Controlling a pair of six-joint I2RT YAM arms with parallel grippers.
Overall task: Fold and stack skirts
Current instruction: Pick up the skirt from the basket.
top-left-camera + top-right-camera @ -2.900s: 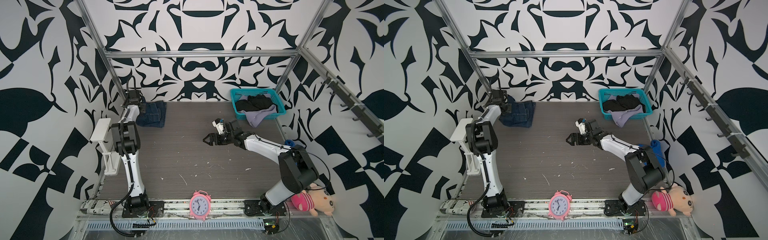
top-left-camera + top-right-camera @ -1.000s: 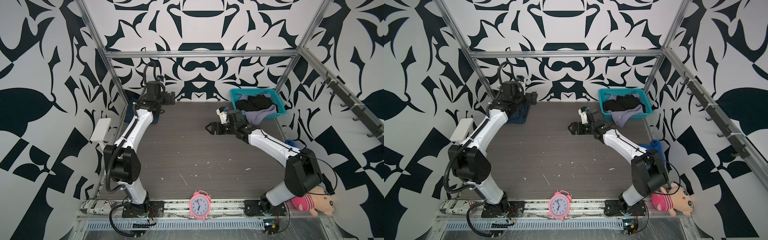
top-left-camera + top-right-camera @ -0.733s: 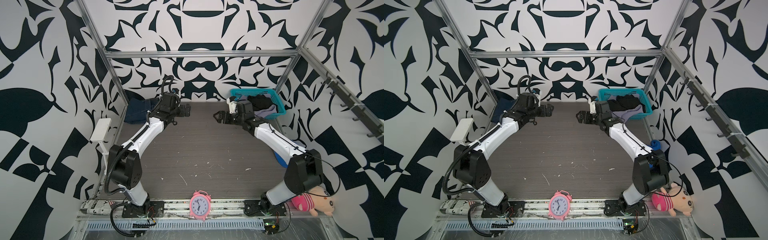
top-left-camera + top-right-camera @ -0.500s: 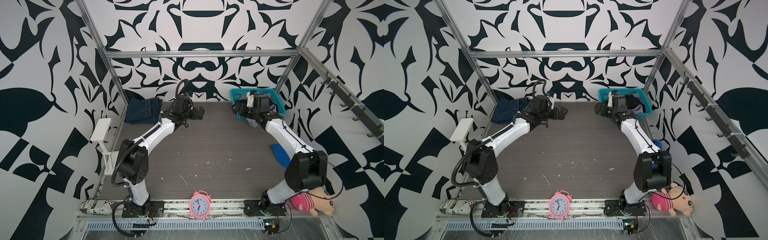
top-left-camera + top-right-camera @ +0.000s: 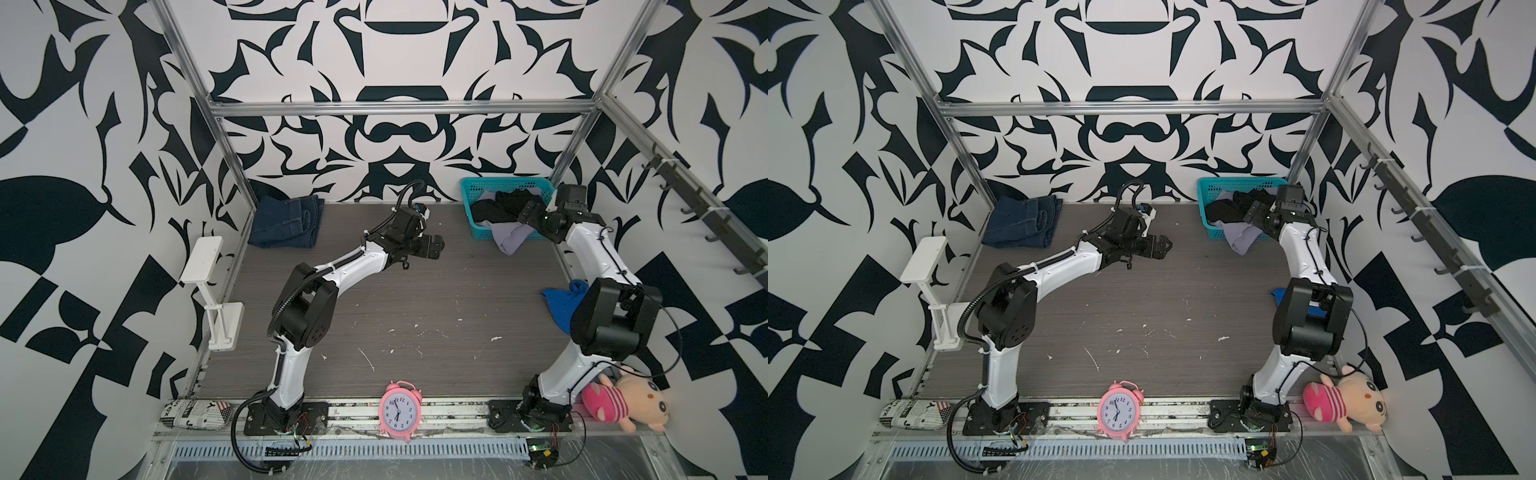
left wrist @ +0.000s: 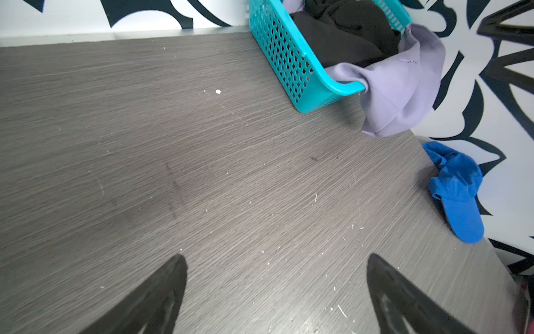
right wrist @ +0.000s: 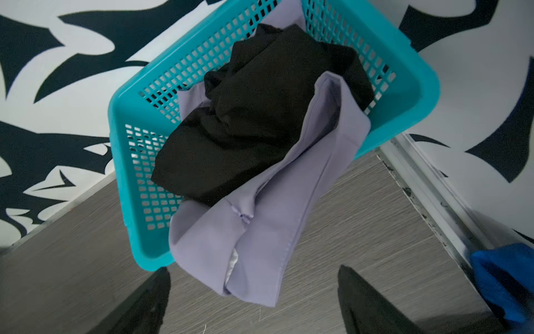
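A folded dark blue denim skirt [image 5: 286, 222] lies at the table's back left corner. The black skirt [image 7: 260, 110] is bunched inside a teal basket [image 7: 419, 57] at the back right. The lavender skirt [image 7: 260, 231] spills over the basket's rim onto the table. My right gripper [image 7: 254, 269] hovers open just above the hanging lavender cloth, nothing between its fingers; in a top view it [image 5: 524, 212] sits over the basket's near right side. My left gripper [image 6: 276, 257] is open and empty over bare table at mid-back [image 5: 434, 249], pointing toward the basket.
A bright blue cap [image 5: 561, 303] lies by the right wall beside my right arm. A pink alarm clock [image 5: 400, 409], a rolled newspaper [image 5: 195, 413] and a plush toy [image 5: 623, 401] line the front rail. A white stand [image 5: 205, 266] is at the left edge.
My left arm swung away from the denim skirt toward the middle back of the table. My right arm moved from mid-table back to the basket. My left gripper opened; my right gripper stayed open.
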